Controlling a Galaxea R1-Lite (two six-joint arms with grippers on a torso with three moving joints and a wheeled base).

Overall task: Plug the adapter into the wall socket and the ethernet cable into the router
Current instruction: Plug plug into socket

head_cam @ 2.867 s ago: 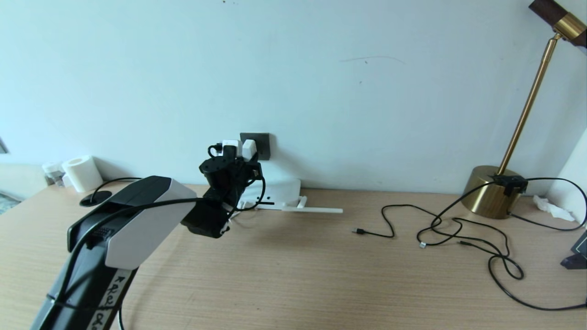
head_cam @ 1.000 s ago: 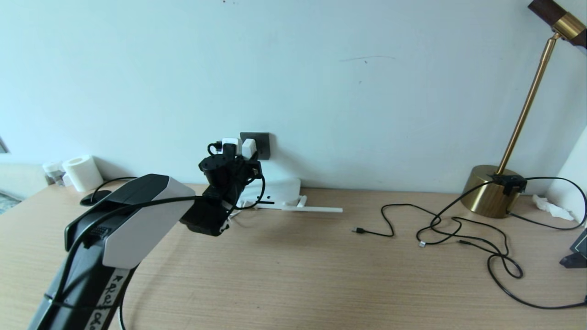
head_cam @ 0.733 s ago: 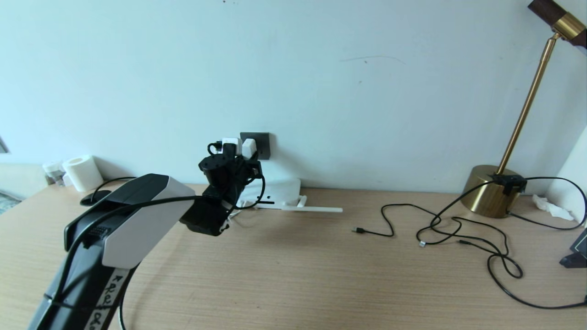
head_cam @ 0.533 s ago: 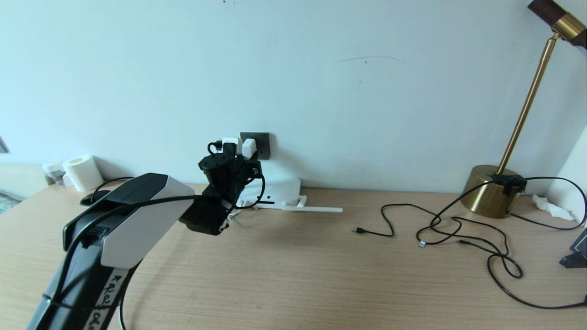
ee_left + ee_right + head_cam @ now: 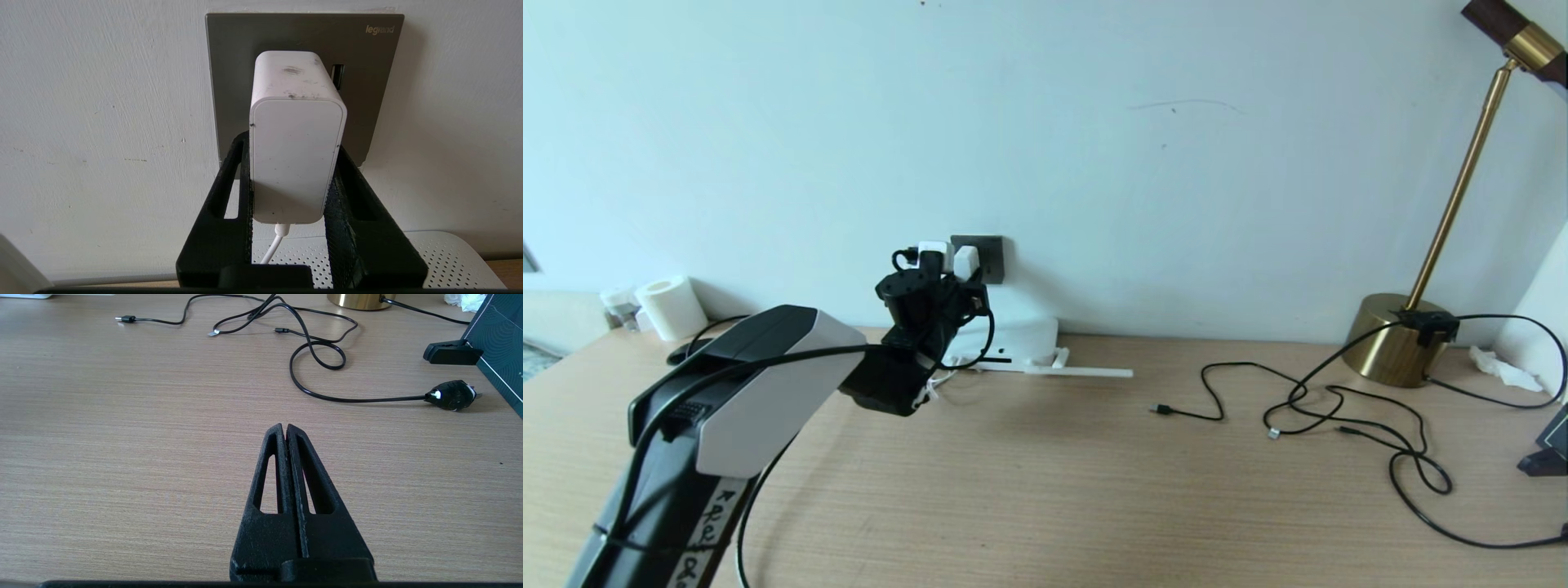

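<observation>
While raised at the wall left of centre in the head view, left tool [image 5: 292, 179] clamped on the small white cube-shaped plastic adapter [image 5: 296, 134], black fingers [image 5: 229, 192] pressing both its sides. Adapter set against the dark grey square wall socket [image 5: 304, 34], thin white cord [image 5: 271, 249] hanging from its underside. Flat white perforated router [image 5: 1021, 339] lying just below on the light wooden tabletop [image 5: 1045, 490], one stick antenna [image 5: 1086, 373] stretched toward frame centre. Right tool [image 5: 284, 435] closed with nothing between, low over bare tabletop in its wrist view. Long black ethernet cable [image 5: 1339, 404] with black plug [image 5: 1274, 436] loosely coiled at right, near the brass lamp base [image 5: 1392, 339].
</observation>
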